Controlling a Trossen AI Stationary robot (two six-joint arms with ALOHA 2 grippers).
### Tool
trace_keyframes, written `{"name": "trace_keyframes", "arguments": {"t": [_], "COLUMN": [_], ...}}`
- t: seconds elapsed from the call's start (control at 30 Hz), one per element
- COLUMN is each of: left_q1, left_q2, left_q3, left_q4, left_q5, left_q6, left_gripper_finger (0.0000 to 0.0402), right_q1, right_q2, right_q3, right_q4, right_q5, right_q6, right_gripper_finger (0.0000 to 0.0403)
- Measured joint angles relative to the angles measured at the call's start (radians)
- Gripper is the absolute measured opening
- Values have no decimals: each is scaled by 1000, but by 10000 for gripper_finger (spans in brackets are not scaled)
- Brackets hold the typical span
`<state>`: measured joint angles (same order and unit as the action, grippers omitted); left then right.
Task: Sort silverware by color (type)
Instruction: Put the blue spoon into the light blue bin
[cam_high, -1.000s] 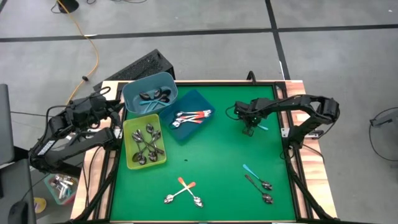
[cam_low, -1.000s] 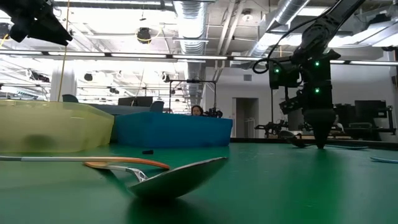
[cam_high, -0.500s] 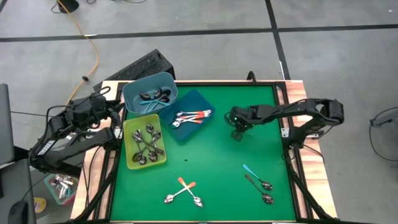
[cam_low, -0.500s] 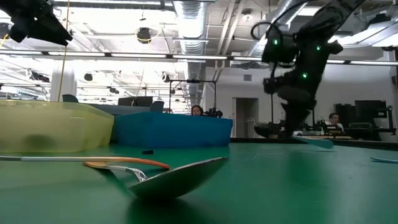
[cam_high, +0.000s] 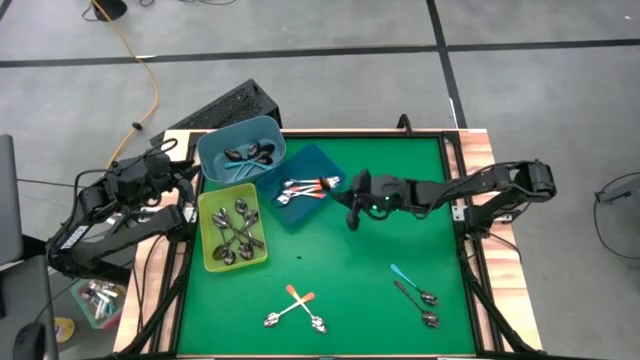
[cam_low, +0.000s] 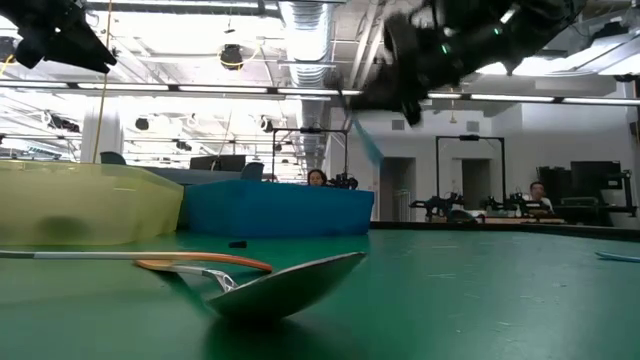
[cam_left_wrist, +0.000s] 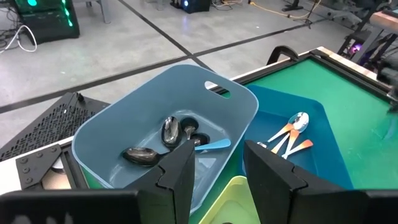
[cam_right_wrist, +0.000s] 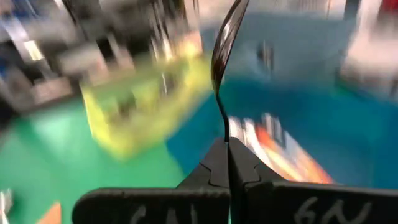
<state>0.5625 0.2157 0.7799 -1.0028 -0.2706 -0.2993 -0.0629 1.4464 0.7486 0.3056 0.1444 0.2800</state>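
Observation:
My right gripper (cam_high: 351, 216) hangs over the middle of the green table, just right of the dark-blue tray (cam_high: 310, 205), shut on a spoon with a light teal handle (cam_low: 368, 146). The spoon's metal bowl (cam_right_wrist: 226, 34) sticks out ahead of the fingers. My left gripper (cam_left_wrist: 217, 163) waits open above the light-blue bin (cam_high: 240, 150) at the far left. Loose on the table near the front lie two crossed orange-handled spoons (cam_high: 297, 305), a teal-handled spoon (cam_high: 410, 282) and a dark one (cam_high: 416, 303). My right gripper pinches the spoon's thin stem (cam_right_wrist: 225, 132) between its two fingers. The fingers come nearly level from the table's right, and the spoon runs on along them, bowl foremost. The spoon is lifted clear of the table; the teal handle slants down below the gripper in the low view.
The light-blue bin holds several dark and teal spoons. The dark-blue tray holds orange-handled spoons (cam_high: 310, 186). A yellow-green bin (cam_high: 232, 228) of silver spoons stands at the left. Bare green table lies in the middle and at the far right.
My right gripper has gone up and toward the table's left edge, from the far right toward the dark-blue tray. It has tipped from pointing down to nearly level. The teal-handled spoon has come off the table with it.

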Motion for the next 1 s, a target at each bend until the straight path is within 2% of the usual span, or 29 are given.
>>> {"name": "trace_keyframes", "arguments": {"t": [0.13, 0.2, 0.3, 0.5, 0.57, 0.73, 0.93, 1.0], "left_q1": [0, 0, 0, 0, 0, 0, 0, 0], "left_q2": [0, 0, 0, -1, -7, -54, -206, -215], "left_q3": [0, 0, 0, 0, 0, -16, -136, -159], "left_q4": [13, 19, 31, 89, 131, 232, 386, 436], "left_q5": [-1, -1, -3, -4, -4, 14, 68, 90], "left_q6": [0, 0, 0, 29, 58, 110, 98, 82], "left_gripper_finger": [122, 122, 122, 122, 122, 121, 105, 97], "right_q1": [2, -3, -19, -51, -69, -124, -180, -194], "right_q2": [11, 28, 78, 263, 323, 483, 660, 712], "right_q3": [7, 35, 134, 398, 502, 756, 1032, 1110], "right_q4": [257, 317, 328, 239, 201, 108, 14, -21], "right_q5": [54, 102, 142, 145, 112, -49, -163, -192], "right_q6": [-65, -83, -126, -256, -285, -304, -307, -308], "right_gripper_finger": [1, 1, 1, 1, 1, 1, 1, 1]}}
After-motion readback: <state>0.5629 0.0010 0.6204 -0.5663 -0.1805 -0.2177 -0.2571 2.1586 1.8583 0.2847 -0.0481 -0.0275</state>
